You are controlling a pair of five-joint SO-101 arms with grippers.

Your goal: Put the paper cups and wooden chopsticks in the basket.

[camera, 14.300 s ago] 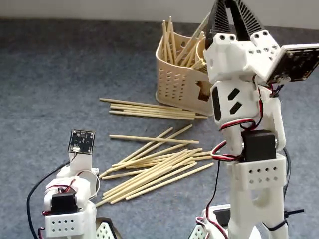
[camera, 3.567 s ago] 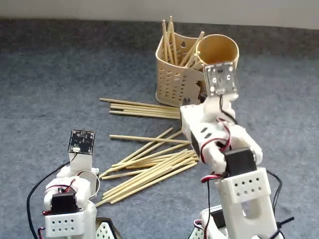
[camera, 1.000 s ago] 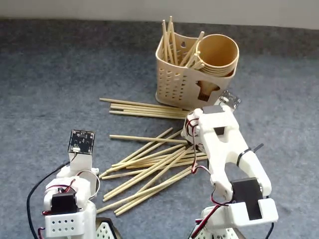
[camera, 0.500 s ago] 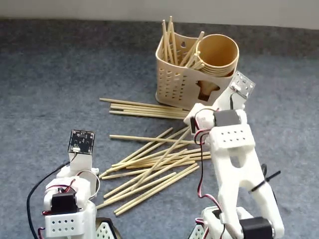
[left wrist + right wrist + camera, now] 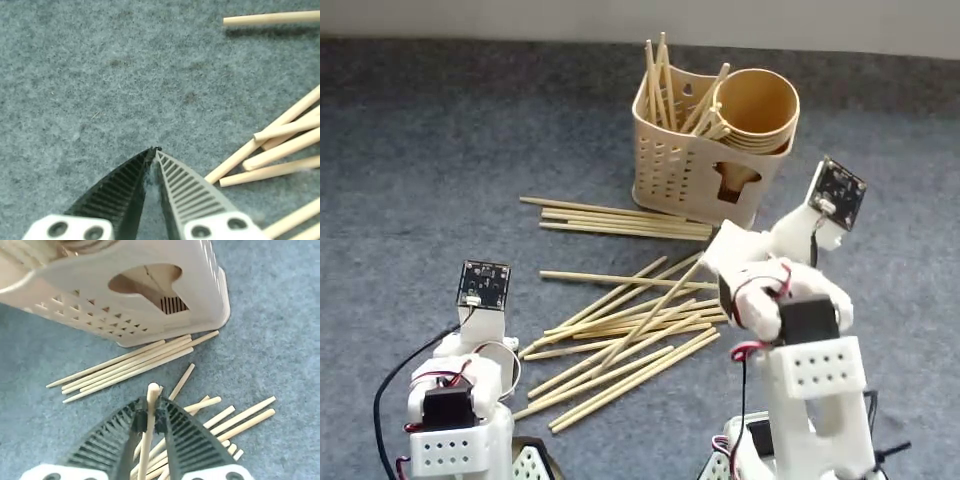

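A beige basket [image 5: 685, 160] at the back holds stacked paper cups [image 5: 757, 105] and several upright wooden chopsticks [image 5: 660, 80]. Many loose chopsticks [image 5: 620, 335] lie in a pile on the grey carpet in front of it. My right gripper [image 5: 151, 407] is shut on one chopstick [image 5: 148, 430] near its end, just in front of the basket [image 5: 150, 305]; that stick [image 5: 650, 315] slants across the pile. My left gripper [image 5: 154, 150] points down at bare carpet beside the pile's near ends [image 5: 280, 145], shut with nothing in it.
A neat row of chopsticks [image 5: 620, 220] lies along the basket's front wall, seen also as the row of chopsticks [image 5: 130, 367] in the right wrist view. One single stick [image 5: 620, 280] lies apart. Bare carpet stretches at the left and far right.
The right arm has come down from high above to the pile and risen partway, with one chopstick gripped and its end lifted toward the basket. The pile shifted a little. The left arm kept still.
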